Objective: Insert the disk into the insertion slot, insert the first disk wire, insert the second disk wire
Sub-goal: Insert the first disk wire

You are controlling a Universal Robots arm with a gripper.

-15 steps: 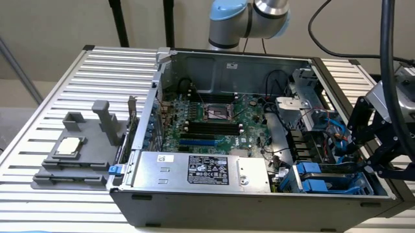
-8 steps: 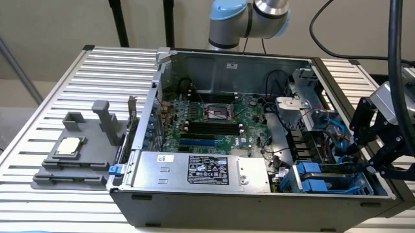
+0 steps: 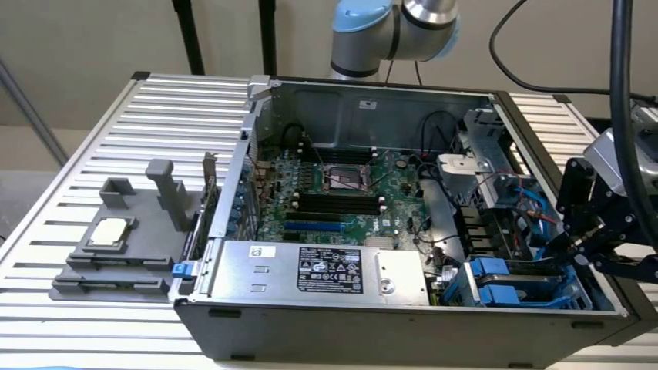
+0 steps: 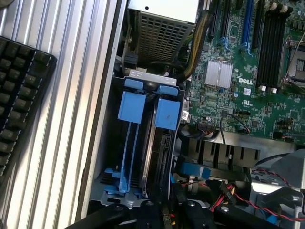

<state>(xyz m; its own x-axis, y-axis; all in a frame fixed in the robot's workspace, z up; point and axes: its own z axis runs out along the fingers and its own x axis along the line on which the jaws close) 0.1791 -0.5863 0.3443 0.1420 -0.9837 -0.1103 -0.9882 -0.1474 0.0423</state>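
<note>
From my station the disk (image 4: 162,155) looked already seated. It stood on edge in the insertion slot (image 4: 143,75), under one of two blue tabs (image 4: 167,113), at the near corner of the computer case (image 3: 411,331) on the exterior view's right. I judged the first step done and the wire work in hand. The gripper (image 3: 588,245) hung close above that corner, over the bay. I could not tell whether it was open, closed or pinching a wire.

As I read it, the wire step called for a plug squared to the connector on the disk's exposed end and pushed straight in, with little room on either side.

Clutter worried me. Loose red wires (image 4: 228,193) and blue cables (image 3: 526,202) lay near the bay, and the case wall ran close by. The power supply box (image 3: 319,270) sat beside the bay toward the exterior view's left, with the motherboard (image 3: 340,185) farther back. A grey fixture (image 3: 123,247) stood well apart on the table (image 3: 103,116), and a keyboard (image 4: 19,95) lay outside the case wall.
</note>
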